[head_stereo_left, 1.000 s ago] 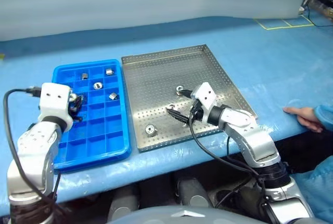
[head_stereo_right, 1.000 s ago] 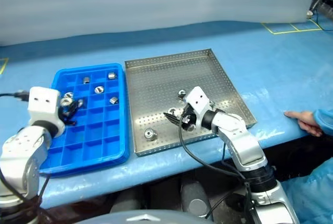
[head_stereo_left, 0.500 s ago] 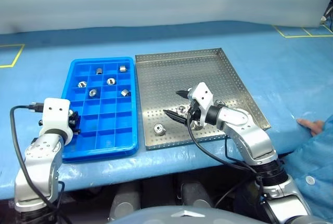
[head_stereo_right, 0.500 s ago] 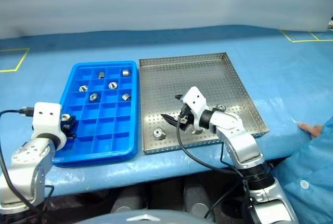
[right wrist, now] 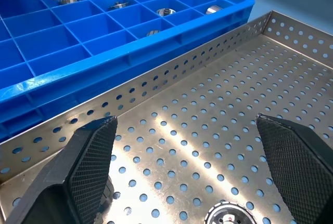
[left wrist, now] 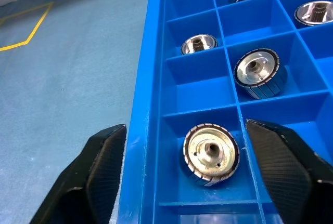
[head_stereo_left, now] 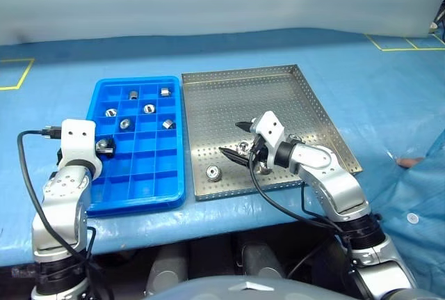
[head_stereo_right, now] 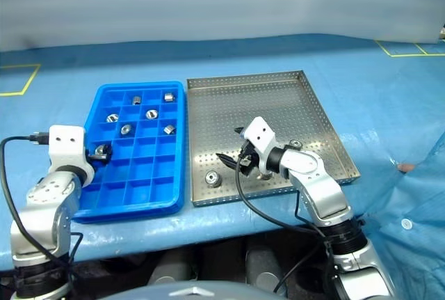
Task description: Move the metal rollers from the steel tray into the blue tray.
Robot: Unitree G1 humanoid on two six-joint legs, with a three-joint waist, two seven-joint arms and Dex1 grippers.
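The blue tray (head_stereo_left: 139,175) lies left of the steel tray (head_stereo_left: 278,91). My left gripper (left wrist: 186,128) is open at the blue tray's left edge. A metal roller (left wrist: 210,154) lies loose in the compartment between its fingers. Several more rollers (head_stereo_left: 148,108) sit in the far compartments. Over the steel tray's near middle, my right gripper (head_stereo_left: 235,140) stands open, with one roller (head_stereo_left: 243,147) on the floor by its fingers. Other rollers lie at the near left (head_stereo_left: 213,172) and to the right (head_stereo_left: 293,138).
Both trays rest on a table covered with blue sheet (head_stereo_left: 348,56). A person's fingertip (head_stereo_left: 405,162) and blue sleeve (head_stereo_left: 417,202) are at the table's right edge. Yellow floor-mark lines (head_stereo_left: 17,74) show at the far left.
My left gripper has opened, and the roller it carried now lies in a blue tray compartment. The right arm kept still. The person's hand drew back to the right. The camera shifted.
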